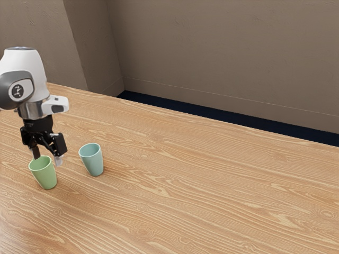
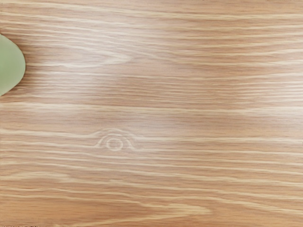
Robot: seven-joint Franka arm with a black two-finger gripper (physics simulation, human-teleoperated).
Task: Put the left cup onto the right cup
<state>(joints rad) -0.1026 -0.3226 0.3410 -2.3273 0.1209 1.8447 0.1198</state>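
Gripper (image 1: 46,156): black, two fingers, pointing down and spread wide, nothing clasped.
Green cup (image 1: 43,172): upright on the table (image 1: 212,174), directly beneath the gripper, with its rim just under the fingertips (whether they touch it cannot be told). In the wrist view its green edge (image 2: 9,66) shows against the wood grain.
Blue cup (image 1: 91,159): upright, beside the gripper toward the exterior view's right, near the green cup but apart.
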